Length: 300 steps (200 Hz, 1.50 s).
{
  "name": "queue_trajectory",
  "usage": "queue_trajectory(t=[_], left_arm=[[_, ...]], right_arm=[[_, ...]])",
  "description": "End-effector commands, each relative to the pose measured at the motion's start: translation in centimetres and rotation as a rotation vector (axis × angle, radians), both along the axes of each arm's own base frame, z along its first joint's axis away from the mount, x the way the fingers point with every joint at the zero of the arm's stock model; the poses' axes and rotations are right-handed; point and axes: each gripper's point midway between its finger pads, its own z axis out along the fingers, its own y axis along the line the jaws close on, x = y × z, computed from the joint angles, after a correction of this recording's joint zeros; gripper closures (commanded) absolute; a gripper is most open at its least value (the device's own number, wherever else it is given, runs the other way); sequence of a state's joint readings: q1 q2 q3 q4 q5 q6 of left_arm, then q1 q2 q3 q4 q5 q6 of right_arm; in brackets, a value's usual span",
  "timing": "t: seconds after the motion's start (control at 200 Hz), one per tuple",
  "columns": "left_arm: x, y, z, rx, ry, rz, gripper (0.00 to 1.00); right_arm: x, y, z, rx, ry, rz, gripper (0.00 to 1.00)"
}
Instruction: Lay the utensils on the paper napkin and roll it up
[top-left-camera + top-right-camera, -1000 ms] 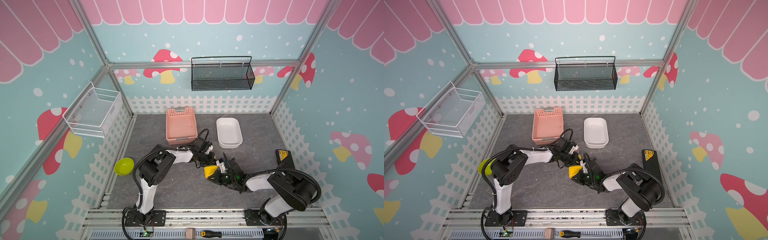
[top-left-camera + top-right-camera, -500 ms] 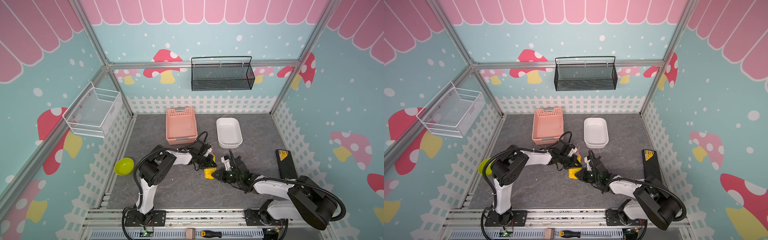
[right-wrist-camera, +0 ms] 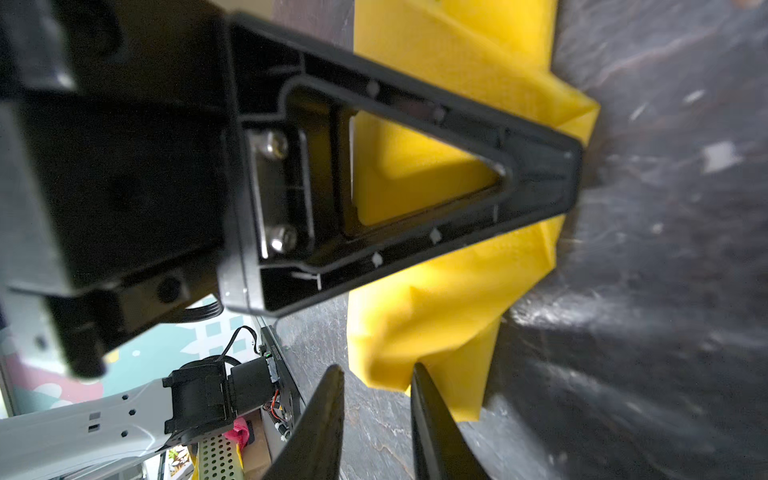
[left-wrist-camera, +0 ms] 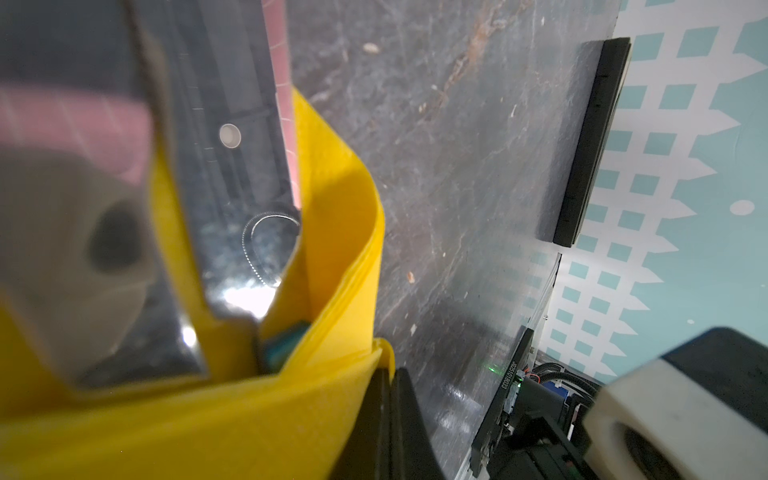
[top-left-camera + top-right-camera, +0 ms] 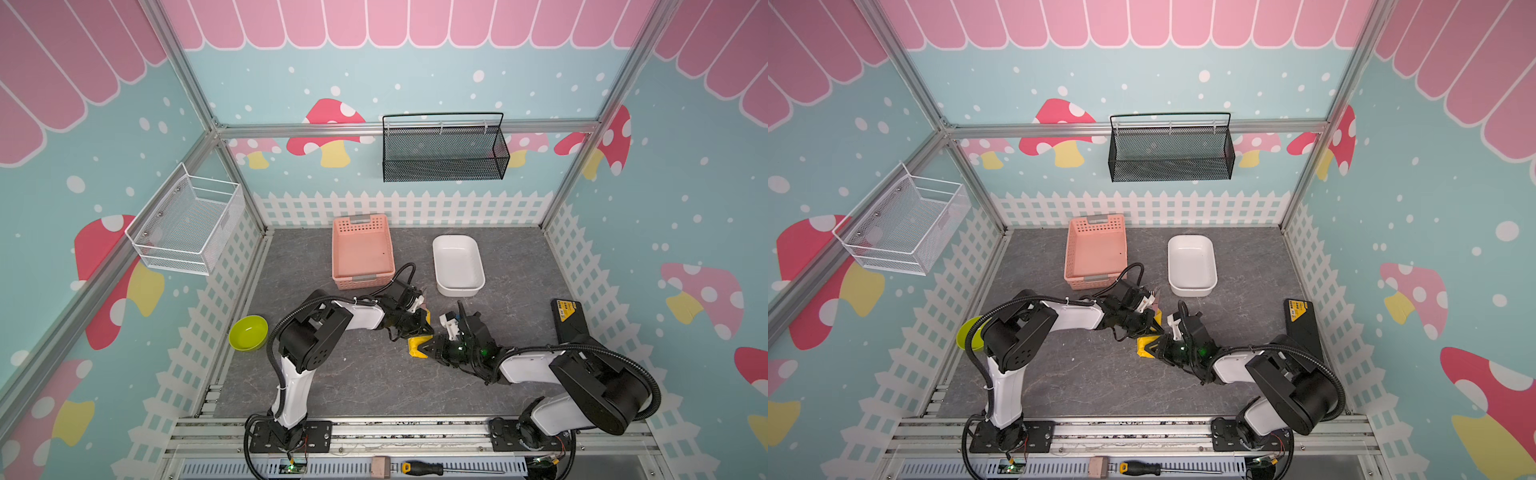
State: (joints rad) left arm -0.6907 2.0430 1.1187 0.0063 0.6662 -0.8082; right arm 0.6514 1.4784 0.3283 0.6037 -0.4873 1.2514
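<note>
Left wrist alone shows teal handle point(image 4: 286, 344).

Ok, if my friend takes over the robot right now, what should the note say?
Left claw: shut on the paper napkin.
Right claw: touching the napkin; open or shut, cannot tell.
Things: napkin loosely rolled in the middle of the table, between the claws; a teal utensil handle peeks from its fold, shiny utensil parts stick out too.
Done: wrapping seems mostly finished.
Left to do: tighten the roll, let go.
</note>
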Motion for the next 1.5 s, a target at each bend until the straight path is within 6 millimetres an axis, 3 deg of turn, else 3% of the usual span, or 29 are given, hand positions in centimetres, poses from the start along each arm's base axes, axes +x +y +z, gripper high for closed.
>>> queue_trajectory(t=[0.0, 0.3, 0.615, 0.981, 1.241, 1.406, 1.496], left_arm=[[0.1, 0.0, -1.1, 0.02, 0.003, 0.017, 1.0], [0.4, 0.0, -0.8, 0.025, -0.007, 0.027, 1.0], [0.4, -0.1, -0.8, 0.019, -0.001, 0.029, 1.0], [0.7, -0.3, 0.0, 0.005, -0.015, 0.034, 1.0], [1.0, -0.9, 2.4, -0.036, -0.048, 0.025, 1.0], [1.1, -1.4, 2.9, -0.036, -0.053, 0.017, 1.0], [1.1, -1.3, 2.6, -0.028, -0.051, 0.02, 1.0]], right_arm=[[0.2, 0.1, 0.2, 0.03, 0.006, -0.012, 0.7], [-0.7, -1.3, -1.4, -0.026, 0.059, -0.044, 0.64], [0.8, 0.6, 0.8, 0.068, -0.004, -0.015, 0.65], [0.0, -0.1, -1.0, 0.054, 0.05, -0.034, 0.72], [-0.3, -0.2, -2.2, 0.015, 0.07, -0.021, 0.91], [-0.5, -0.7, -2.3, -0.005, 0.067, -0.026, 0.76], [-0.5, -0.8, -1.8, -0.009, 0.051, -0.023, 0.74]])
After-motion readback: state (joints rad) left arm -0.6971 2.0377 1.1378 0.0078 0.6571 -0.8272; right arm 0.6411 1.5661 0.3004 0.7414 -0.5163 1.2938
